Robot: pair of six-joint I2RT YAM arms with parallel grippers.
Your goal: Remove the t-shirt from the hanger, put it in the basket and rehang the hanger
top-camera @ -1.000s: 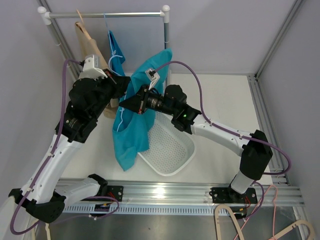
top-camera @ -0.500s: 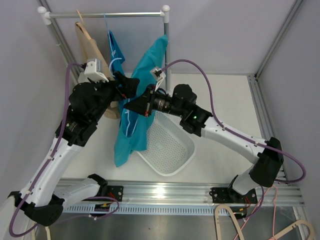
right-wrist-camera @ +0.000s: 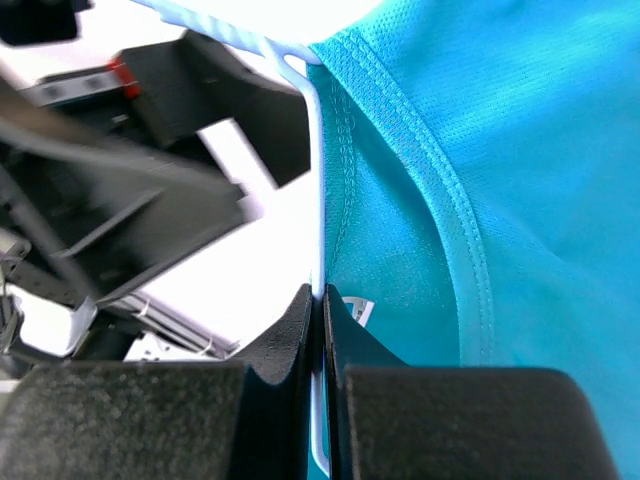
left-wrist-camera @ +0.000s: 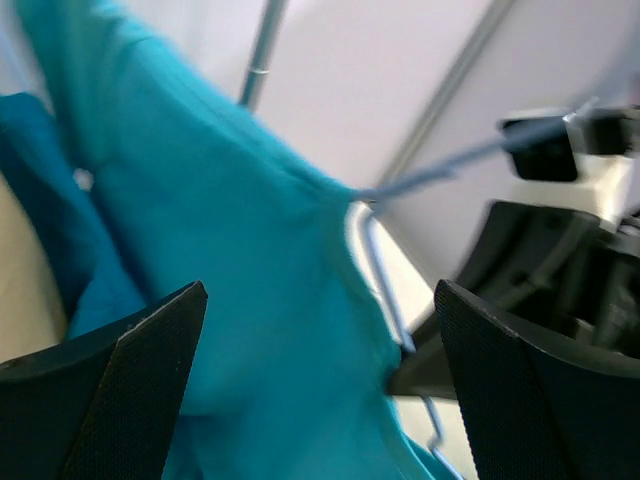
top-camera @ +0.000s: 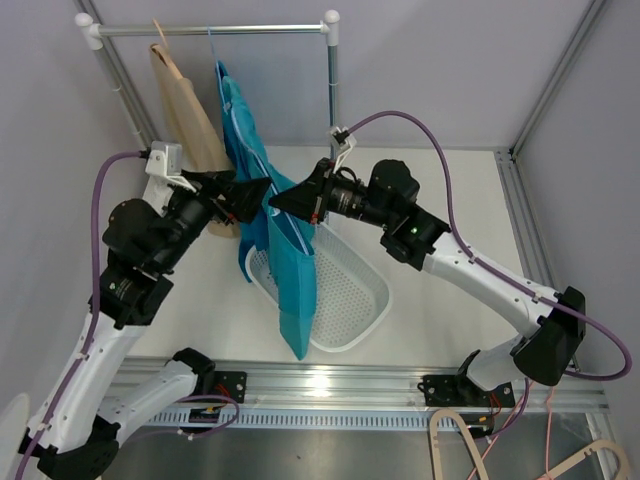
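1. Under both grippers lies the white table (top-camera: 450, 200). Beyond their tips stands the clothes rack (top-camera: 215, 30).
2. Between the two sets of jaws hangs the teal t-shirt (top-camera: 290, 270). Its top is up near the rack's rail and its lower end drops well below both jaws.
3. Below the right jaws, the white perforated basket (top-camera: 350, 295) sits on the table, partly hidden behind the shirt.
4. Left of the left jaws, a tan garment (top-camera: 185, 110) hangs from the same rail.
5. The left gripper (left-wrist-camera: 320, 290) has its jaws spread wide. Teal cloth fills the gap ahead of them, and whether the pads touch it cannot be told.
6. The right gripper (right-wrist-camera: 318, 300) has its jaws pinched narrow on the white wire hanger (right-wrist-camera: 316, 200). The wire runs straight up out of the jaws along a stitched hem of the shirt, which lies just right of them.
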